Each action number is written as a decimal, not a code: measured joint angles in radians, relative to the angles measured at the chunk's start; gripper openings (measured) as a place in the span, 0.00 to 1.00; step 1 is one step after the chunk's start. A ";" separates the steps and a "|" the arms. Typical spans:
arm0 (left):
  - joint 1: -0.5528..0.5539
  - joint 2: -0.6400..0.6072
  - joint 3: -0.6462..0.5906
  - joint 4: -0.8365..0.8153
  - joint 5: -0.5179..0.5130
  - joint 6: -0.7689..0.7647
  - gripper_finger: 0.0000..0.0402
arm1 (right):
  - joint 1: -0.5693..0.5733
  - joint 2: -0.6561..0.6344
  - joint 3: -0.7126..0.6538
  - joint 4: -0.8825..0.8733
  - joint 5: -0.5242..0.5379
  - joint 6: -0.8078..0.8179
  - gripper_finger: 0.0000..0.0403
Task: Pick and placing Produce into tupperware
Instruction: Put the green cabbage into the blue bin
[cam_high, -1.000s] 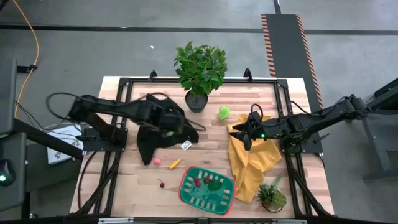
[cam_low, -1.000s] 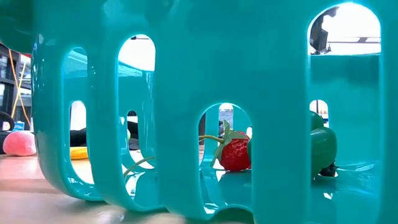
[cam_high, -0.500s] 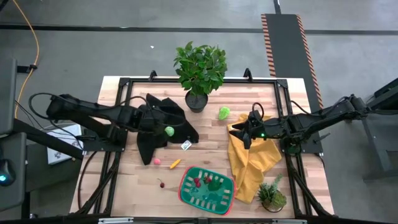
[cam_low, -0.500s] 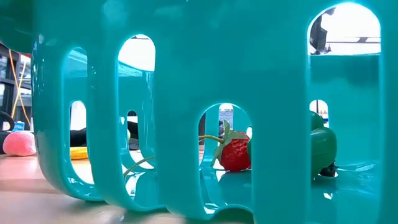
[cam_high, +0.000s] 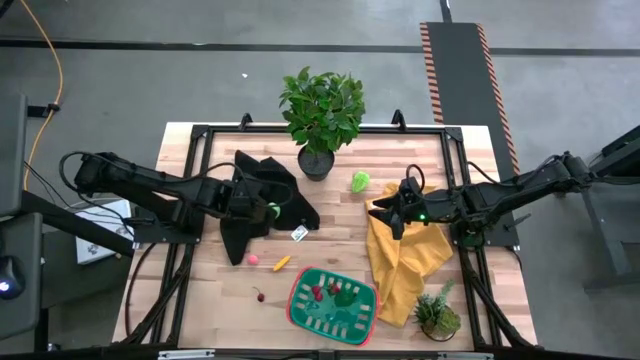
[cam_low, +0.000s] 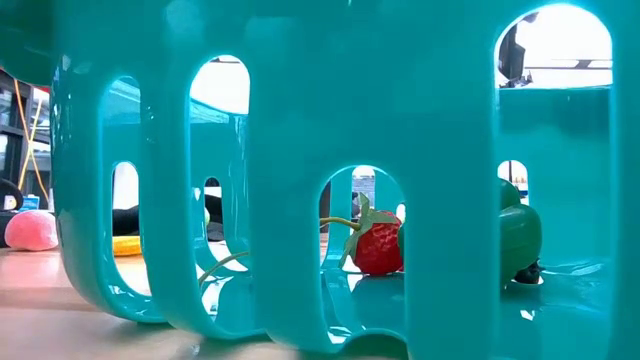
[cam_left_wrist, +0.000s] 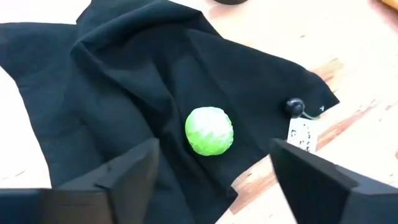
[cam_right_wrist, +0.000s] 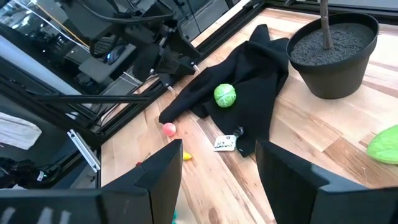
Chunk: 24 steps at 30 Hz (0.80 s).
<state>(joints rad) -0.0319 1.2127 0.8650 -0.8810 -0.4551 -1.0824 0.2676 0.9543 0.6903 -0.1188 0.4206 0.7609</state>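
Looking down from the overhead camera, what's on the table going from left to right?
Open left gripper → lime-green ball on black cloth → leafy potted plant → light green leafy piece → right gripper → small potted plant.

Lime-green ball (cam_left_wrist: 209, 130) on black cloth (cam_left_wrist: 124, 87); red-rimmed green tupperware (cam_high: 333, 300).

A black cloth (cam_high: 262, 205) lies crumpled on the wooden table (cam_high: 200, 300), left of centre, a white tag (cam_high: 299, 234) at its near right corner. A large potted plant (cam_high: 322, 115) stands at the far edge. A yellow cloth (cam_high: 405, 265) (rumpled) drapes on the right, beside a small potted plant (cam_high: 437, 313).
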 joint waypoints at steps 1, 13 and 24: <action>0.000 0.000 0.000 0.002 -0.001 -0.001 0.79 | 0.000 0.000 0.000 0.003 0.000 -0.001 0.48; 0.000 0.067 0.000 0.057 -0.017 -0.021 0.91 | 0.000 0.000 0.000 0.011 0.000 -0.002 0.48; 0.000 0.208 0.000 0.081 0.004 -0.014 0.88 | 0.000 0.000 0.000 0.024 -0.008 0.010 0.48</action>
<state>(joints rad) -0.0319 1.4209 0.8653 -0.8003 -0.4514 -1.0965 0.2677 0.9546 0.6903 -0.0944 0.4125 0.7706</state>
